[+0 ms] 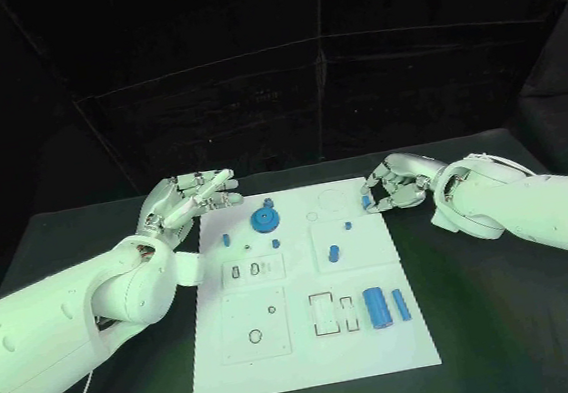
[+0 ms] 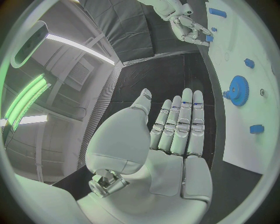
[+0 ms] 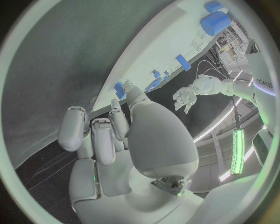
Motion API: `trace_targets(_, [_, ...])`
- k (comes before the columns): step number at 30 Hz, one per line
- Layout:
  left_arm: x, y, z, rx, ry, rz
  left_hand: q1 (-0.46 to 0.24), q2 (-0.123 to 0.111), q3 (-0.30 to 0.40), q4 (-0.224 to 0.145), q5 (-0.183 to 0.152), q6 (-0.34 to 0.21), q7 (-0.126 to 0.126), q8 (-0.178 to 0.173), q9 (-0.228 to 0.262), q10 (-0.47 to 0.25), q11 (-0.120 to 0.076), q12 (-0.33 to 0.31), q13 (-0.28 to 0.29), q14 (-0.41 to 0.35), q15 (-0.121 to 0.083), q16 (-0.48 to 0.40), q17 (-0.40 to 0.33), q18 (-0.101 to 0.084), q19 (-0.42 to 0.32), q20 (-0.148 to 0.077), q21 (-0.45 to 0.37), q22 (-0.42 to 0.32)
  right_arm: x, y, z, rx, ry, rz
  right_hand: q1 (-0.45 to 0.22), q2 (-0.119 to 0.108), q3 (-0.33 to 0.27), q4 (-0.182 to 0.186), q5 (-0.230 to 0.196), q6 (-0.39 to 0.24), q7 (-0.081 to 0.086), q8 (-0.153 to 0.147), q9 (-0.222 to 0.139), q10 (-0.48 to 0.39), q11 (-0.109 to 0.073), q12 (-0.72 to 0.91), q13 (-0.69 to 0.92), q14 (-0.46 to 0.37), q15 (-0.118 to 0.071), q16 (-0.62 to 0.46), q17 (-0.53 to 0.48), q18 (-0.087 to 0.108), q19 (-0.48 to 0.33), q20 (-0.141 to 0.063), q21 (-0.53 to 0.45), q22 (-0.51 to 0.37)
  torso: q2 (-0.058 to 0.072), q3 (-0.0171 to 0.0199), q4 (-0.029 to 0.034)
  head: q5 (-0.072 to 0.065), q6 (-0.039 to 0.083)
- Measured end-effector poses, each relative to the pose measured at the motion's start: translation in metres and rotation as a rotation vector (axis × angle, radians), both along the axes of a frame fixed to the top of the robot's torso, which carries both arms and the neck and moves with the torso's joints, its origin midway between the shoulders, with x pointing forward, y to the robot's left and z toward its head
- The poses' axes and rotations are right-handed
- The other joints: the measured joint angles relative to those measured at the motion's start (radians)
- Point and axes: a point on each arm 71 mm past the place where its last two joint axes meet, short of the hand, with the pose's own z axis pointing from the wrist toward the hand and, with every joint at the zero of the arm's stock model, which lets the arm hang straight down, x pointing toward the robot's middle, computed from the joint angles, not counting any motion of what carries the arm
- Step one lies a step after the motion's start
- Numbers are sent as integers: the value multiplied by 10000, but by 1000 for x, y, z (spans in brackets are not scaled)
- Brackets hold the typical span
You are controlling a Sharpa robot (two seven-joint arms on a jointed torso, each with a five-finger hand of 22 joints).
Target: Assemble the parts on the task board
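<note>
White and lying flat, the task board (image 1: pixel 314 354) is sitting in the middle of the black table (image 1: pixel 512 343), and you are seeing both arms reaching toward its far end. Starting at the left, your left hand (image 1: pixel 191 198) is hovering just beside the board's far left corner, with its fingers (image 2: pixel 185 122) stretched out straight, side by side, and nothing in them; in the left wrist view the palm is showing bare and the thumb is standing apart from the other fingers. Going right onto the board, a blue gear (image 1: pixel 267 220) is lying near the far end, and a few small blue pieces (image 1: pixel 275 243) are sitting close around it. Nearer to the robot, a blue cylinder (image 1: pixel 377 307) and a thin blue bar (image 1: pixel 400 305) are lying side by side, next to some outlined slots (image 1: pixel 325 312). Another blue block (image 1: pixel 335 251) is resting about at the middle of the board. At the far right edge of the board, your right hand (image 1: pixel 394 183) is reaching around a small blue part (image 1: pixel 368 201) with its fingertips, just over the board's edge; in the right wrist view the thumb is touching this blue part (image 3: pixel 119 88) while the other fingers are curling beside it. The two hands are staying well apart from each other.
</note>
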Motion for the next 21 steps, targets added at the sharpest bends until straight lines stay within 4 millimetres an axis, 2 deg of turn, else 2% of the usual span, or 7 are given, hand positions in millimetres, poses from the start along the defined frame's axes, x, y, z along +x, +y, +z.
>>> trace_targets(12, [0, 1, 0, 9, 6, 14, 0, 0, 0, 1, 0, 0, 0, 0, 0, 0, 0, 0, 0, 0, 0, 0, -1, 0, 0, 0, 0, 1, 1, 4, -2, -37, 104, 72, -1, 78, 28, -27, -48, 99, 26, 50, 8, 38, -37, 46, 55, 0, 0, 0, -1, 0, 0, 0, 0, 18, -2, 8, 0, 8, -15])
trace_targets(14, [0, 1, 0, 10, 7, 15, 0, 0, 0, 1, 0, 0, 0, 0, 0, 0, 0, 0, 0, 0, 0, 0, -1, 0, 0, 0, 0, 1, 1, 4, -2, -42, 116, 79, -22, 159, 37, -36, -86, 141, -11, 88, 8, 38, -37, 47, 76, 0, 0, -1, -1, 0, 0, 0, 0, 35, -2, 10, 0, 6, -18])
trace_targets(21, [0, 1, 0, 11, 11, 16, 0, 0, 0, 1, 0, 0, 0, 1, 0, 0, 0, 0, 0, 0, 0, 0, -2, 0, 0, 0, 0, 2, 1, 5, -3, -64, 158, 88, 1, 182, 60, -59, -101, 254, -31, 116, 16, 38, -37, 86, 95, 0, 0, -1, -1, -1, 0, 0, 0, 40, -2, 11, -1, -9, -31])
